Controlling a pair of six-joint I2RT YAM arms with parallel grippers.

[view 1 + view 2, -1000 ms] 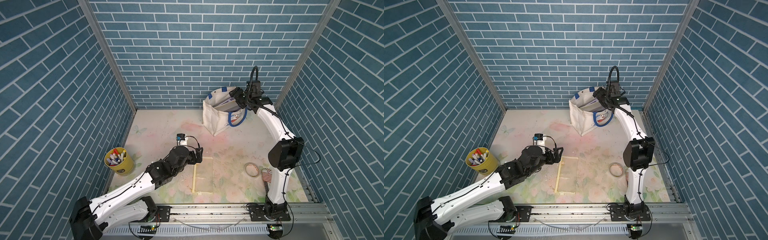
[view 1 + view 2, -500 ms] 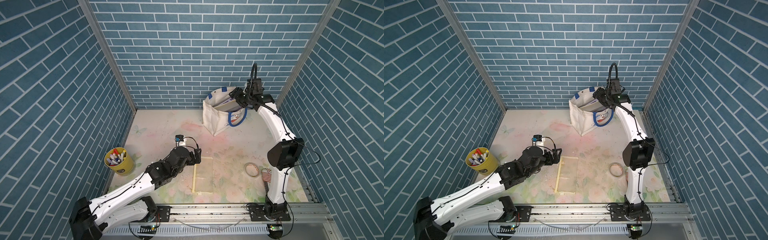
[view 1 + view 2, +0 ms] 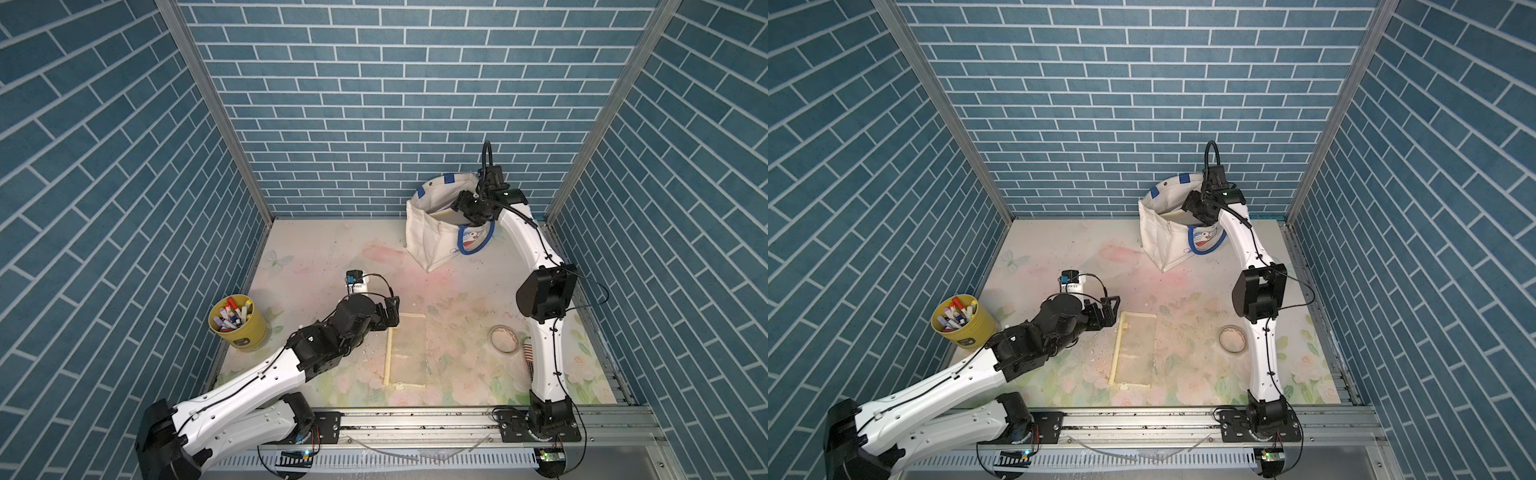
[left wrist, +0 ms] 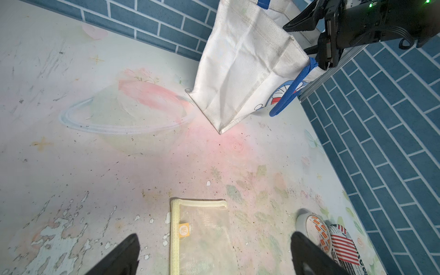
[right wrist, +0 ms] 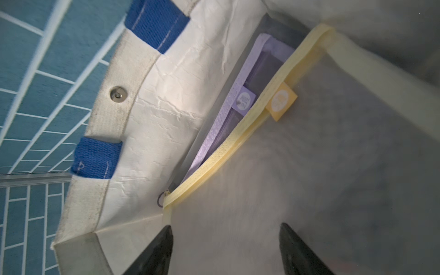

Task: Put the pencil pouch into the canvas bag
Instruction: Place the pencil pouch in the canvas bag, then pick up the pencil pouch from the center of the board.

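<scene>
At the far left stands a yellow cup of markers [image 3: 245, 332], well apart from the work. Next comes the left pincer [image 3: 394, 312], low over the bench [image 3: 316, 257] with its jaws spread wide and nothing between them. Just beside it lies the pencil pouch [image 3: 409, 353], flat on the bench, a pale yellow mesh sleeve. Its long axis runs from the front rail toward the back wall, with the zip edge on the side facing the left arm.

In the left wrist view the pouch [image 4: 202, 238] sits straight ahead of the left pincer [image 4: 214, 235], its short end lying roughly between the two fingers' lines. The left arm is clearly the nearer one. A grasp would likely mean coming down over that near end or the zip edge (thin mesh, so little to bite on).

Further right, at the back, the canvas bag [image 3: 428, 241] stands upright with its mouth open. The right pincer [image 3: 463, 205] hangs at that mouth. Its wrist view shows the right pincer [image 5: 225, 225] with jaws apart, clenched on nothing, over a second yellow pouch [image 5: 309, 166] leaning against a purple pouch [image 5: 245, 101] inside. A tape roll [image 4: 300, 221] lies off to the right.
</scene>
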